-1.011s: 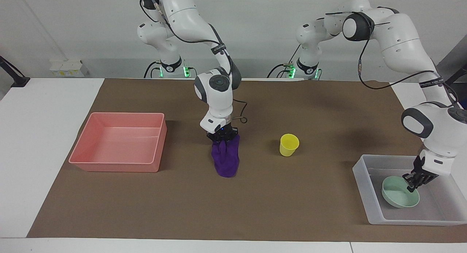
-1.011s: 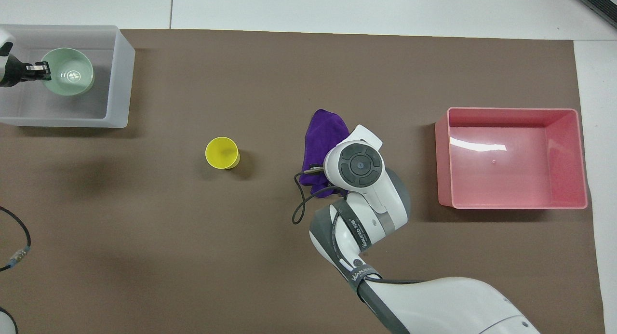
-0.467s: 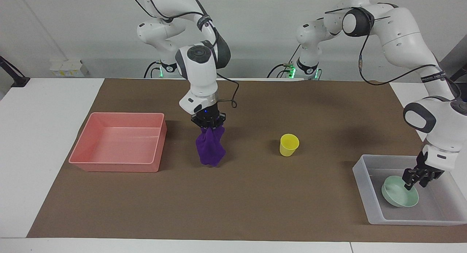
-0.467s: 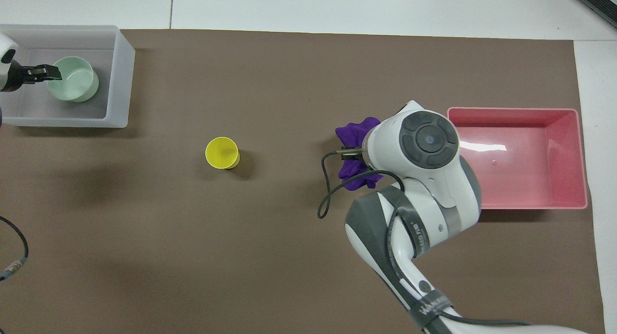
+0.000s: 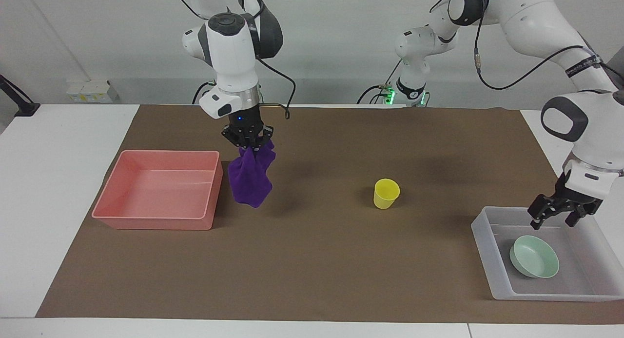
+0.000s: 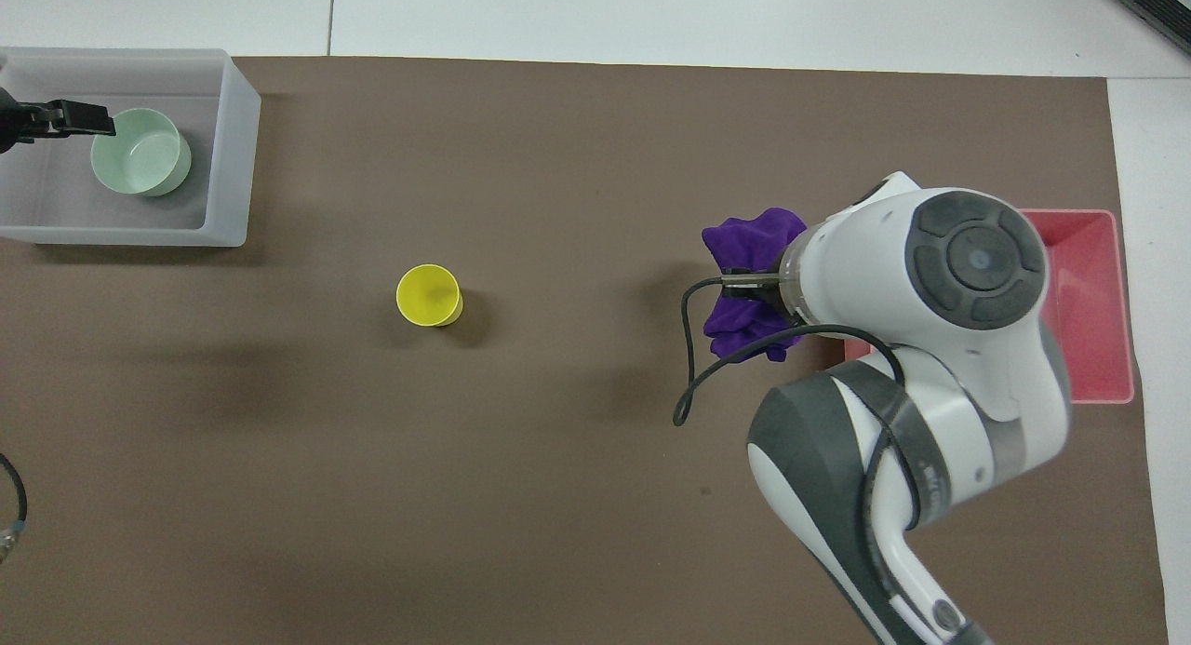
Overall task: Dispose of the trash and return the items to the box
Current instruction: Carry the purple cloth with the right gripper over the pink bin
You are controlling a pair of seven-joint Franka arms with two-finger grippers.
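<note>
Cloth in my jaws, plastic all around

My rag [image 5: 251, 178] is soft, matt purple cloth; pink tray [image 5: 146, 211] glossy plastic; box [image 5: 487, 250] translucent, frosted; brown mat [image 5: 341, 260] matt, papery.

Overhead: most of the pink tray [image 6: 1084, 301] covered by the right arm's wrist, only its end toward the surface's edge showing. Right gripper [image 6: 758, 287] mostly hidden under that same wrist, a dark bit of it showing. Rag [image 6: 749, 282] partly tucked beneath the wrist. Left gripper [image 6: 70, 119] cut by the picture's edge, only dark fingertips in. Box [image 6: 233, 152] clipped at the same edge.

Facing: box [image 5: 482, 240] clipped at the picture's edge, one corner out. Both arms cut off at the top.
</note>
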